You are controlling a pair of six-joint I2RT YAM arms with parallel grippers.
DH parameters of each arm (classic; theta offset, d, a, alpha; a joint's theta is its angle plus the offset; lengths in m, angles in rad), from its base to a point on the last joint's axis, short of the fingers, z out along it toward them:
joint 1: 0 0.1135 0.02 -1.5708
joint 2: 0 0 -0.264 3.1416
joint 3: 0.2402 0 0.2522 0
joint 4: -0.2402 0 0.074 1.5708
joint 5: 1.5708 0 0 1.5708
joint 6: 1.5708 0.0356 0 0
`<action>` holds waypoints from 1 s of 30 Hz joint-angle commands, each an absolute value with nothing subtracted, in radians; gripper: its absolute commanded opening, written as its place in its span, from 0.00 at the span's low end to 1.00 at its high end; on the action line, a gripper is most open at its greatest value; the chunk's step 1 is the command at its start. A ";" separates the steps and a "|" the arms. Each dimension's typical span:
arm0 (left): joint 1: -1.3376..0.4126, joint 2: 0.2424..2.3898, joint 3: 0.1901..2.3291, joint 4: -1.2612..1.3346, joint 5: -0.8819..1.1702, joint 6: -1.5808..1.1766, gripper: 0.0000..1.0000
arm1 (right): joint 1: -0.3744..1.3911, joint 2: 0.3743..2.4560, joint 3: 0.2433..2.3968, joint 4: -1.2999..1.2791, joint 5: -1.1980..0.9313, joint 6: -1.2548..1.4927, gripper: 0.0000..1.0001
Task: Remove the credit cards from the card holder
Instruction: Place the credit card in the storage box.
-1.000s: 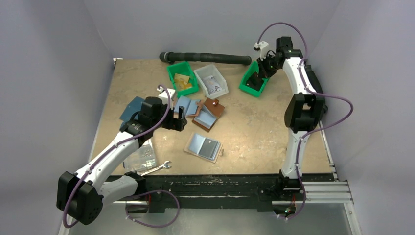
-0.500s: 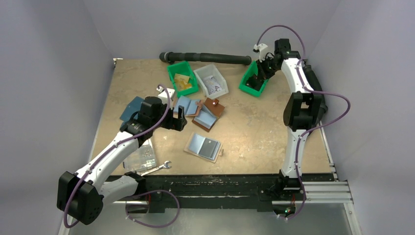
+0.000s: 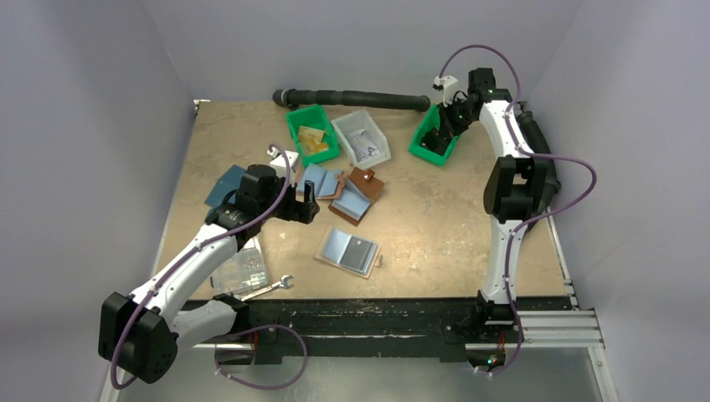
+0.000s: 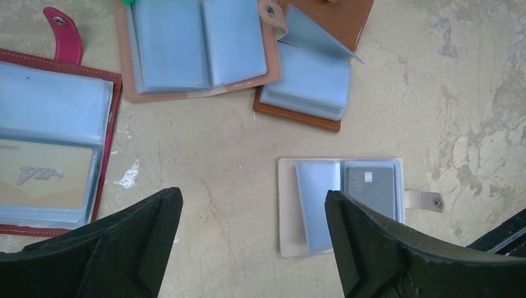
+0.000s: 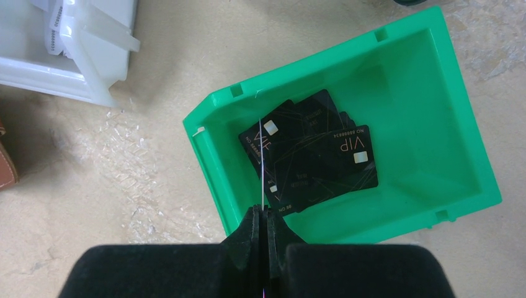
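"VIP" on black cards (image 5: 322,164), gold card (image 4: 43,180), dark grey card (image 4: 370,186)

Fig.: Even, diffuse overhead light; all three views sharp.
Soft shadows on table (image 3: 452,226); wrist-view fingers (image 4: 397,254) dark, w/ little detail.

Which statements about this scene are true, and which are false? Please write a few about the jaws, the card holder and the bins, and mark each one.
1. The left jaws stand wide open above the table. True.
2. The green bin below the right jaws is empty. False: several black cards lie in it.
3. A dark grey card sits in the open card holder. True.
4. The right jaws stand wide open. False: they are shut.
5. The wrench lies at the table's far edge. False: it lies at the near edge, by the left arm.
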State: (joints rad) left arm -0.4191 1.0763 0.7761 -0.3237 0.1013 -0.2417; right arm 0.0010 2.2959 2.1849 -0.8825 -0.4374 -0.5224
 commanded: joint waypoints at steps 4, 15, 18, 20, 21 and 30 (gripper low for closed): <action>-0.405 1.081 0.781 -0.302 0.124 -0.229 0.92 | 0.005 2.302 2.226 -0.837 -0.440 -0.482 0.05; -0.396 1.088 0.783 -0.300 0.137 -0.231 0.92 | 0.005 2.317 2.239 -0.811 -0.383 -0.459 0.14; -0.394 1.089 0.782 -0.299 0.140 -0.232 0.92 | 0.005 2.324 2.247 -0.807 -0.368 -0.453 0.15; -0.393 1.090 0.782 -0.299 0.142 -0.232 0.92 | 0.005 2.330 2.253 -0.803 -0.358 -0.450 0.17; -0.392 1.091 0.782 -0.300 0.143 -0.232 0.92 | 0.005 2.331 2.257 -0.800 -0.350 -0.446 0.17; -0.384 1.094 0.783 -0.297 0.154 -0.236 0.92 | 0.005 2.338 2.271 -0.755 -0.236 -0.410 0.29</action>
State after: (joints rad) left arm -0.3981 1.0901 0.7761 -0.3229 0.1318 -0.2420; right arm 0.0010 2.3501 2.2177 -0.8047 -0.3073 -0.4431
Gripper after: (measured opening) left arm 0.920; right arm 0.248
